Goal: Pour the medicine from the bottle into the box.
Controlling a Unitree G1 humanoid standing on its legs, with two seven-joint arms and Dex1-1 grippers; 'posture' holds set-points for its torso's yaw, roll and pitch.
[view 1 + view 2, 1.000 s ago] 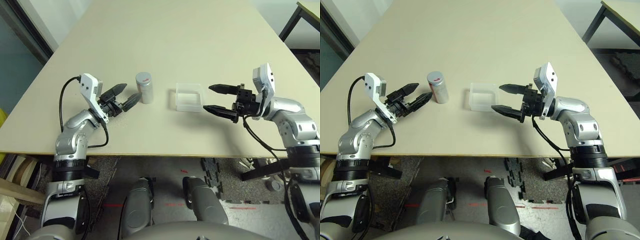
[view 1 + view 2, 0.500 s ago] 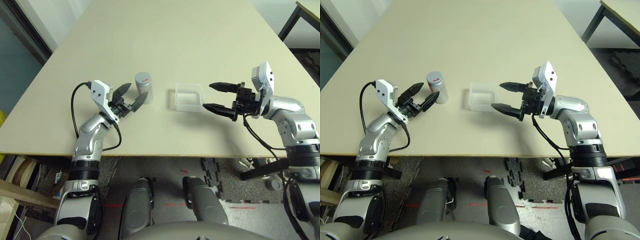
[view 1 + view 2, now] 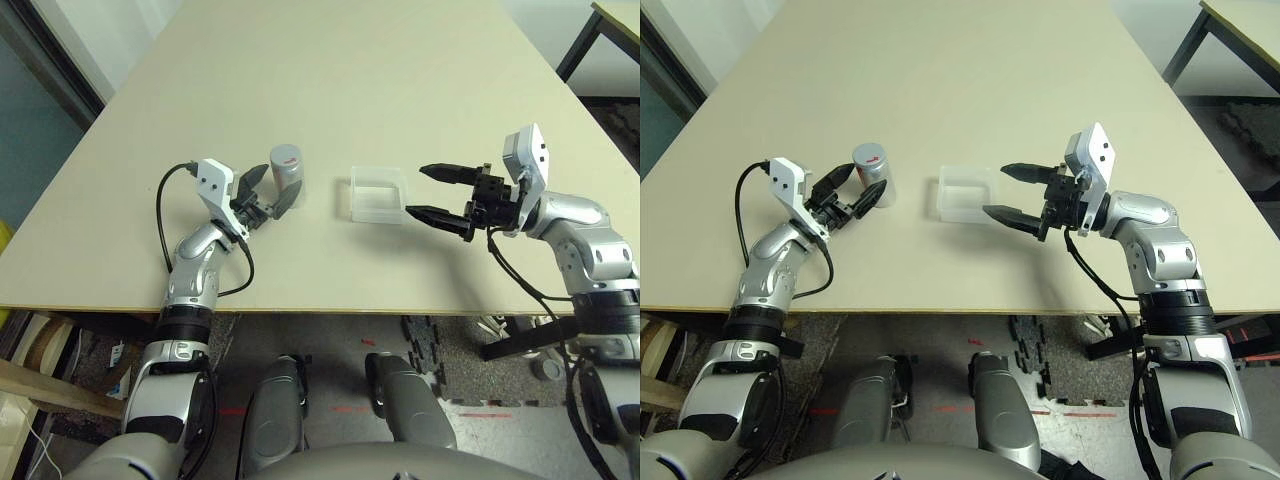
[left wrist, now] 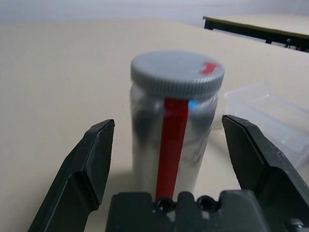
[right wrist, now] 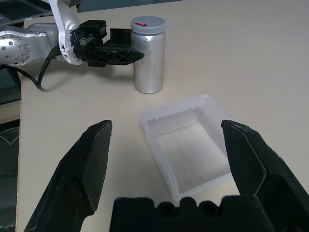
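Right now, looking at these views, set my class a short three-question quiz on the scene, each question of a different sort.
1. True or false: the bottle has its lid on.
2. Which end effector has its fingers either side of the bottle? A) left end effector B) right end effector
3. Fill in: the box lies between the bottle and the ____ end effector.

Key: 1 true; 2 A, open and not yet gripping; 3 right.
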